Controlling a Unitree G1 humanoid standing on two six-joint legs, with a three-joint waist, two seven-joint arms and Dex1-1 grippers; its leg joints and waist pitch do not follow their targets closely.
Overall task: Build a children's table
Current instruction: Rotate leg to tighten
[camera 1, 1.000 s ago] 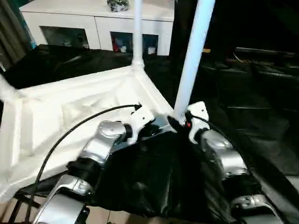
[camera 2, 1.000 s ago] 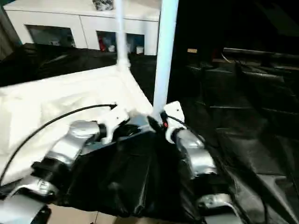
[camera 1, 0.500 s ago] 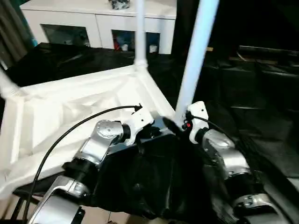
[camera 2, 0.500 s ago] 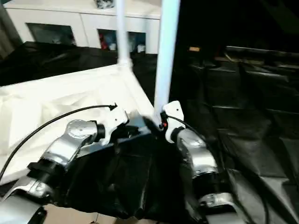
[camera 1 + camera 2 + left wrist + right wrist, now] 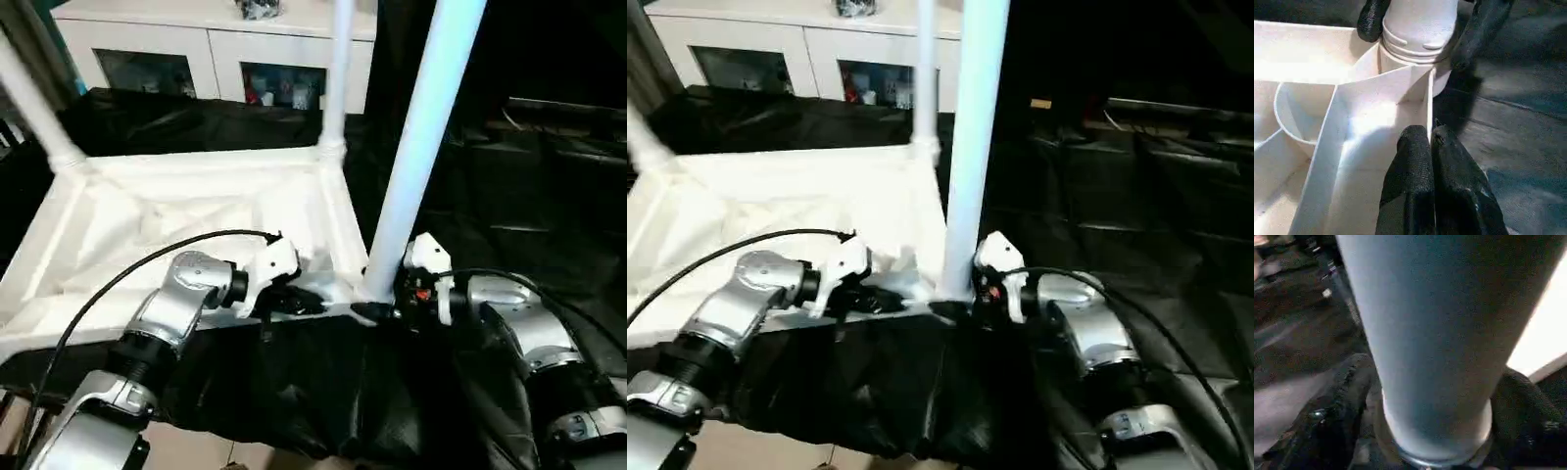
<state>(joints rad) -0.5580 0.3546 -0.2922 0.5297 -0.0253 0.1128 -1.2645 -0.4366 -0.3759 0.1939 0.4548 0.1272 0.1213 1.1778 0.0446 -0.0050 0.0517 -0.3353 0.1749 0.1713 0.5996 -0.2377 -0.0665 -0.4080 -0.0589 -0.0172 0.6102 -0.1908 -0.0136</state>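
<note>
The children's table top (image 5: 147, 215) lies upside down, ribs up, on black cloth. A white leg (image 5: 421, 147) stands upright in its near right corner socket (image 5: 1415, 54). My right gripper (image 5: 377, 304) is at that leg's base, one black finger on each side of the tube, closed against it (image 5: 1435, 421). My left gripper (image 5: 1425, 134) is shut, its fingertips resting on the top's rim just beside the same socket (image 5: 304, 302). Two more legs stand in the far right corner (image 5: 338, 78) and the left corner (image 5: 39, 108).
The black-draped table (image 5: 549, 196) stretches to the right and behind the work. A white cabinet (image 5: 196, 49) with glass doors stands at the back. Black cloth hangs over the near edge between my forearms.
The camera has shifted, bringing the left leg into view. My right gripper has shifted at the leg's base, its forearm now to the right of the leg. My left gripper stays shut at the rim.
</note>
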